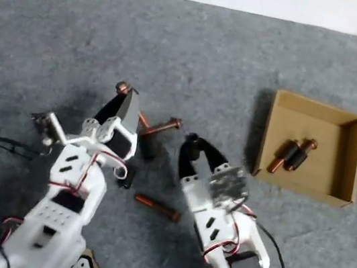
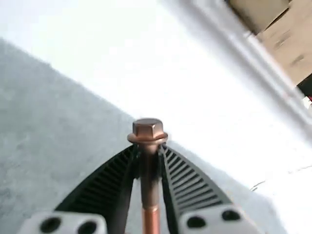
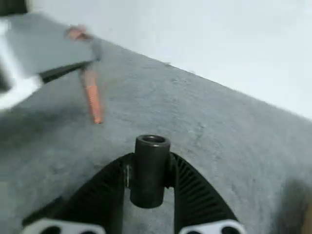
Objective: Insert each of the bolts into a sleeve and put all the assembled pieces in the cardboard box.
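Note:
My left gripper (image 2: 148,158) is shut on a copper bolt (image 2: 147,132), hex head out past the fingertips. In the high view that gripper (image 1: 126,106) is raised left of centre, the bolt (image 1: 123,88) slanting through it. My right gripper (image 3: 149,175) is shut on a black sleeve (image 3: 150,165), held upright with its bore open. In the high view it (image 1: 194,151) stands just right of the left gripper. The right wrist view has the left arm's bolt (image 3: 91,95) hanging a short way beyond the sleeve. The cardboard box (image 1: 344,160) at the right holds two assembled pieces (image 1: 292,155).
A loose bolt (image 1: 163,127) lies on the grey mat between the two grippers, with a dark sleeve (image 1: 148,147) just below it. Another bolt (image 1: 157,206) lies nearer the arm bases, and a small black piece (image 1: 127,180) sits by the left arm.

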Robot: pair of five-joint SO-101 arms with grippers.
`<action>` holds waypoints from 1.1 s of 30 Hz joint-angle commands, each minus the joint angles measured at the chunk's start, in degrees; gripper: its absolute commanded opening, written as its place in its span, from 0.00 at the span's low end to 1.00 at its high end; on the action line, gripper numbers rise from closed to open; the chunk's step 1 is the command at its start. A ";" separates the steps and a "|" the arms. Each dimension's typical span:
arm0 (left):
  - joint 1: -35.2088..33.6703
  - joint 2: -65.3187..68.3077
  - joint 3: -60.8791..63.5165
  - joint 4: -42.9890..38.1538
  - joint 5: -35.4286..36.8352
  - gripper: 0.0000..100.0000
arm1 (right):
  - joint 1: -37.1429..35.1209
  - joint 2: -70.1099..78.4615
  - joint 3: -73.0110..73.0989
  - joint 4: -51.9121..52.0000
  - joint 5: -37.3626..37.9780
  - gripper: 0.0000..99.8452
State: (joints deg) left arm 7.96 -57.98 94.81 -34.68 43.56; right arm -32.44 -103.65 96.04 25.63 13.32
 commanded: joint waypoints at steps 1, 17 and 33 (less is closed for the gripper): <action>-0.40 -11.38 2.33 -1.67 0.35 0.00 | -1.89 0.75 8.22 -0.48 5.36 0.00; 11.56 -47.52 2.42 41.76 0.26 0.00 | -4.26 9.19 8.22 -9.98 11.16 0.00; 12.18 -46.29 2.42 42.02 0.35 0.00 | -4.26 8.92 8.22 -10.24 12.04 0.00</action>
State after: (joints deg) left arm 19.03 -103.08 96.04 7.16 43.56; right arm -36.22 -94.51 96.13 17.71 24.57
